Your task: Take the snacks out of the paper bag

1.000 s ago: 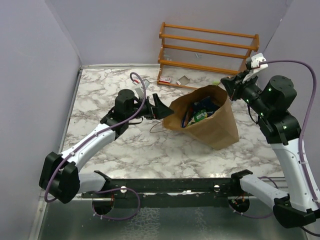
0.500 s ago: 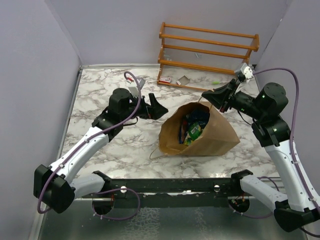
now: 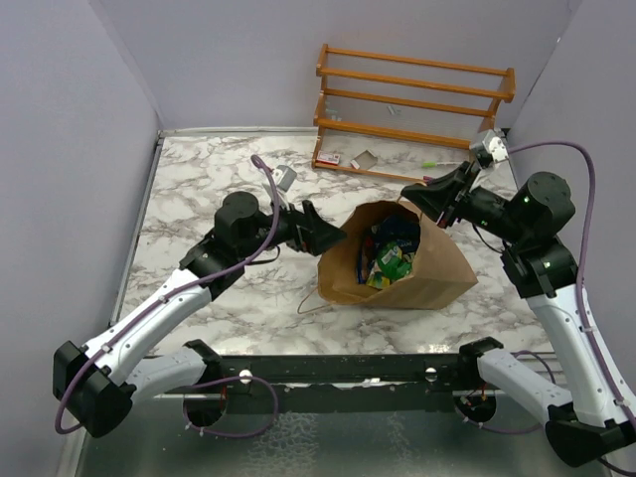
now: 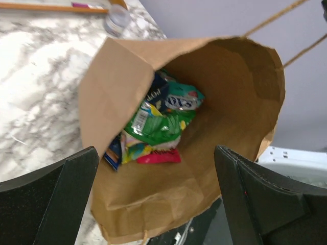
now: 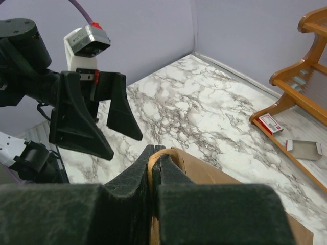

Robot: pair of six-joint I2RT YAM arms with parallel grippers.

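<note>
The right gripper is squeezing its fingers tight on the top edge of the paper bag. The left gripper is holding its fingers wide apart, just before the bag's open mouth. The snacks are lying deep inside.

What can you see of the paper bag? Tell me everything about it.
The paper bag is brown kraft, creased, with thin string handles. It lies tipped over on the marble table, with its mouth wide open toward the open left gripper, which apparently is not touching it. The right gripper has its fingers shut on the upper rim. Bright snacks lie inside.
</note>
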